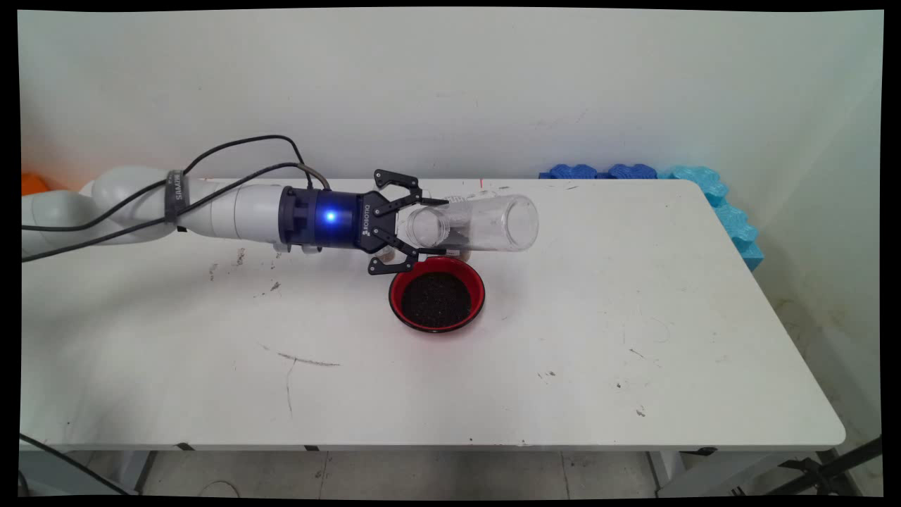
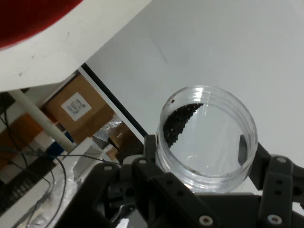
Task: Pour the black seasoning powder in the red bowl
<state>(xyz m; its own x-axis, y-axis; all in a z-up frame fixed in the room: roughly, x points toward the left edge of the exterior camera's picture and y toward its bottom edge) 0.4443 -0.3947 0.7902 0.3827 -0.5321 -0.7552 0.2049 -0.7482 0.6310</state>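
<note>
Red bowl [image 1: 436, 294] under level, jar-clamping jaws

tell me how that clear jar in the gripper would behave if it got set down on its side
The clear jar is a smooth cylinder held sideways by the gripper, so it would probably roll. It looks rigid and likely light: only a little dark grain remains inside. Its smooth wall may be slippery.

At frame centre, a jar [image 1: 479, 224] lies sideways in the gripper [image 1: 431, 225], directly above a bowl [image 1: 437, 293] of granules [image 1: 436, 301] on the table [image 1: 633, 338]. Foam blocks [image 1: 711, 193] line the table's upper-right edge.
</note>
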